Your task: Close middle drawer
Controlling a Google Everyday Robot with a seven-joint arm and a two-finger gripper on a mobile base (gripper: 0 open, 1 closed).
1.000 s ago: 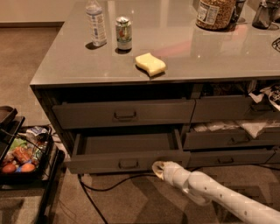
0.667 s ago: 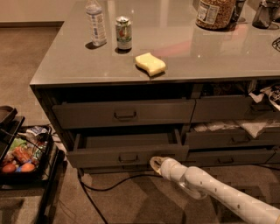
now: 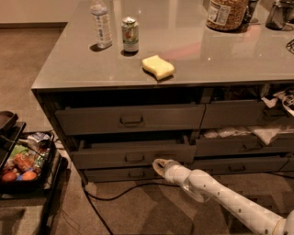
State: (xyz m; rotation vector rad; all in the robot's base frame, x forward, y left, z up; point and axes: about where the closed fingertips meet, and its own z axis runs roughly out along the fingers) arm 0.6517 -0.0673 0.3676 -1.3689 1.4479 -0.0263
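The middle drawer (image 3: 133, 155) is the second of three wide dark grey-brown fronts on the left side of the counter unit. It stands slightly out from the cabinet, with a small metal pull (image 3: 134, 159) at its centre. My gripper (image 3: 158, 164) is at the end of a white arm that reaches in from the lower right. It sits against the lower right part of the drawer's front, just right of the pull.
The top drawer (image 3: 131, 119) and bottom drawer (image 3: 121, 174) flank it. Right-hand drawers (image 3: 243, 144) hang open with clutter. The countertop holds a water bottle (image 3: 101, 24), a can (image 3: 130, 34), a yellow sponge (image 3: 158, 67) and a jar (image 3: 225, 13). A snack tray (image 3: 20, 160) stands left. A cable (image 3: 119, 195) lies on the floor.
The middle drawer has slid inward and sticks out less than before. My gripper has moved forward and left with it, staying against the front.
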